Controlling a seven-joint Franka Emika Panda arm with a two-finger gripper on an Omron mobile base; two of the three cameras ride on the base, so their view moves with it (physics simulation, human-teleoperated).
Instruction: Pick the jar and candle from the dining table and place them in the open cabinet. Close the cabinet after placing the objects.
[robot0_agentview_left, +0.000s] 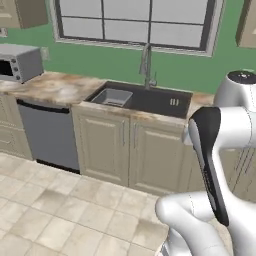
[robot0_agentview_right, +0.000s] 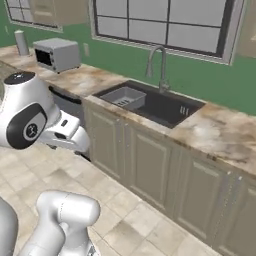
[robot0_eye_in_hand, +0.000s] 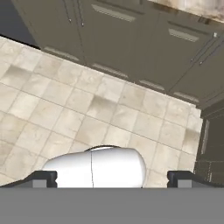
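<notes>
Fingertips of the end effector (robot0_eye_in_hand: 113, 178) are standing far apart at the bottom of the hand view, one dark tip (robot0_eye_in_hand: 43, 178) at each side, gripping nothing and pointing down at the tiled floor (robot0_eye_in_hand: 83, 113). White arm links (robot0_agentview_left: 220, 165) are rising at the lower right of the left base view and at the lower left of the right base view.

No readable writing is showing anywhere; the microwave (robot0_agentview_right: 56, 54) front is too blurred to make out any label. Beyond the floor, beige base cabinet doors (robot0_agentview_left: 122, 150) are running under a marbled brown-and-white surface (robot0_agentview_right: 220, 131), their upper parts cut off in the hand view. A dark dishwasher panel (robot0_agentview_left: 49, 134) is sitting to the left of those doors. A dark sink (robot0_agentview_right: 152, 104) with a grey basket (robot0_agentview_right: 125, 97) and a curved silver faucet (robot0_agentview_right: 159, 65) is lying below a grid window (robot0_agentview_right: 165, 22) in a green wall. A wall cabinet (robot0_agentview_left: 22, 12) is hanging at the upper left, cropped by the frame edge.
</notes>
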